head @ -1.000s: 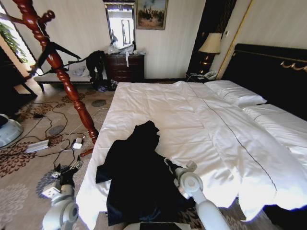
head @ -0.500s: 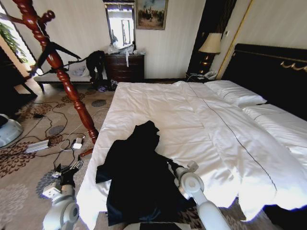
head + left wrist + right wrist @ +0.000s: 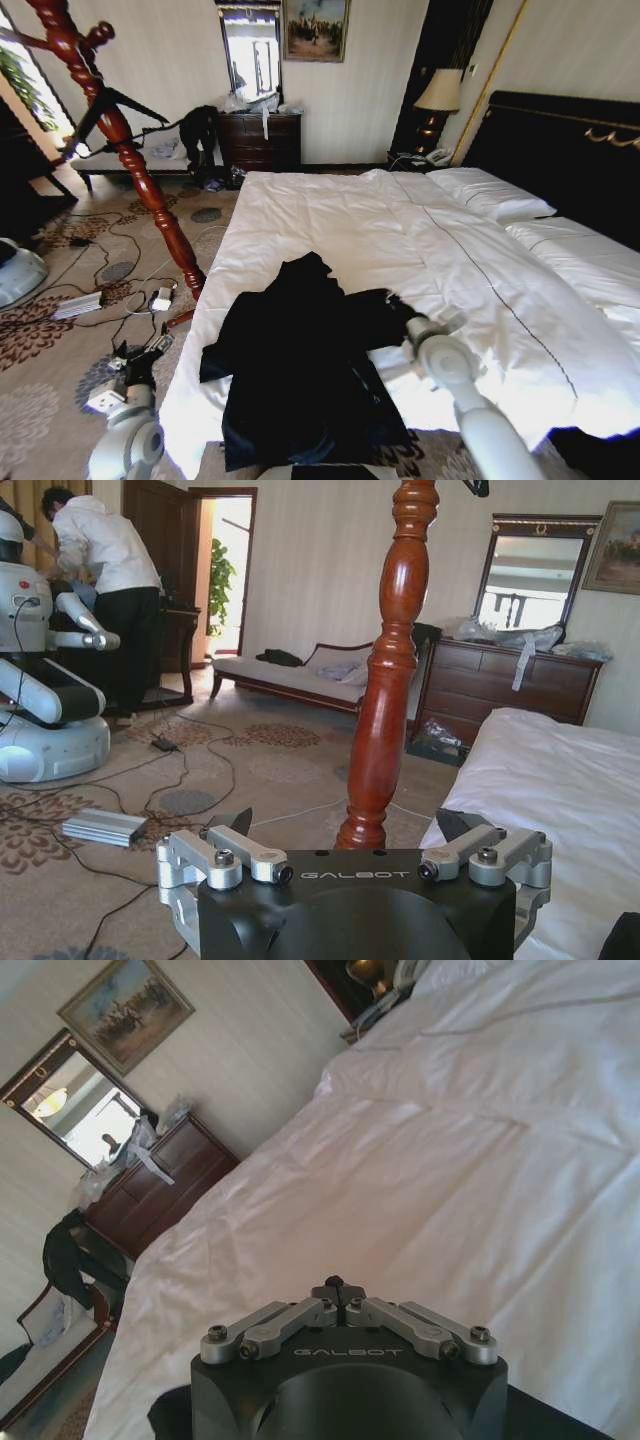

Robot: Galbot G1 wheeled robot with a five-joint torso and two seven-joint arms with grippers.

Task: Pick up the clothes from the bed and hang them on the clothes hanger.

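Lying spread flat on the near part of the bed [image 3: 420, 240], the clothes [image 3: 295, 360] are seen as one large black garment on the white duvet, one edge hanging toward the foot. A sleeve part is drawn out sideways to the right gripper [image 3: 400, 312], which is raised well above the duvet. In the right wrist view its fingers [image 3: 340, 1293] are closed together, with a small dark bit between the tips; probably the fabric is pinched, so that the garment can be lifted by one point. The left gripper [image 3: 140, 362] is held beside the bed, higher than its top, over the carpet, its jaws wide apart and empty, apparently kept in waiting. The clothes hanger [image 3: 112, 108] is hung on the wooden coat stand [image 3: 140, 170], well apart from the garment.
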